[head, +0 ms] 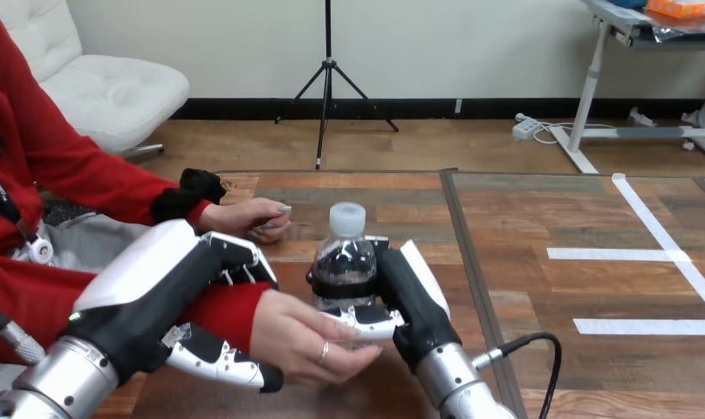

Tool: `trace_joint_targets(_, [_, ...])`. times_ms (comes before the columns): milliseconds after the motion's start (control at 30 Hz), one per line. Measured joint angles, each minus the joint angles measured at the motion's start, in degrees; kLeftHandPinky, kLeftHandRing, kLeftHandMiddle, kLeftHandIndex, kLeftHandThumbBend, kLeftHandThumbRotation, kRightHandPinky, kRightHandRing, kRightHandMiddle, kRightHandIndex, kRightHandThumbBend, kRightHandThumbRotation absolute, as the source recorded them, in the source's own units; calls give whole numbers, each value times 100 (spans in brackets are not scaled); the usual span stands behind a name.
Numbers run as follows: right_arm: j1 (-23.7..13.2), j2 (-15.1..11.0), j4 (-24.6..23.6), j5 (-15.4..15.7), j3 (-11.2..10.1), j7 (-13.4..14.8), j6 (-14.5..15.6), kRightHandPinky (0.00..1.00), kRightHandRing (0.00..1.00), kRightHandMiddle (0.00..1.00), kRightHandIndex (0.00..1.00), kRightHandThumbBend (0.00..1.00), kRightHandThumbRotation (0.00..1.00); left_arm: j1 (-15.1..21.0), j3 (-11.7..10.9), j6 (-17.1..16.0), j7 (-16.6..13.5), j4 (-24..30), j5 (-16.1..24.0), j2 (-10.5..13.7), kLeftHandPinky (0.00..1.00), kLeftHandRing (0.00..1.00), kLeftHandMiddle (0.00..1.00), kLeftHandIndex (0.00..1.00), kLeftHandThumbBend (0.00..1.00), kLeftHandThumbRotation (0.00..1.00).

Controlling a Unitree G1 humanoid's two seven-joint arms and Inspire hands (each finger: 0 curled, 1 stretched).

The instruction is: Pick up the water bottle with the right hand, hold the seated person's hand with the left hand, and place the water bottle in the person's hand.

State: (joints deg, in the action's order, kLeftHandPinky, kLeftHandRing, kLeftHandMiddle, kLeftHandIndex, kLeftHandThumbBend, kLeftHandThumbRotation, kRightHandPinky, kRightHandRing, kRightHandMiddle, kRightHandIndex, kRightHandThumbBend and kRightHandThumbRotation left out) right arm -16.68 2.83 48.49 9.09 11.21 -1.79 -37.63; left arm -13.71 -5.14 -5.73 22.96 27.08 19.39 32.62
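You're over a wooden plank counter (pixel 523 209) with white tape lines (pixel 654 255) toward its right edge. Near the counter's left edge, your left hand (pixel 179 279) is curled round the person's wrist (pixel 234 310), fingers above and thumb beneath. Your right hand (pixel 410 301) wraps the clear plastic water bottle with a white cap (pixel 345 257), which stands upright with its base against the person's open hand (pixel 301 336). The person's other hand (pixel 249 218) rests on the counter just behind.
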Motion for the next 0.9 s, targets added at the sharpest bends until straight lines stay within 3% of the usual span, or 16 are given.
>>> trace_joint_targets(900, [32, 99, -143, -9, 31, -118, -6, 22, 28, 34, 39, 85, 10, 34, -42, -85, -21, 39, -112, -16, 37, 42, 46, 47, 96, 0])
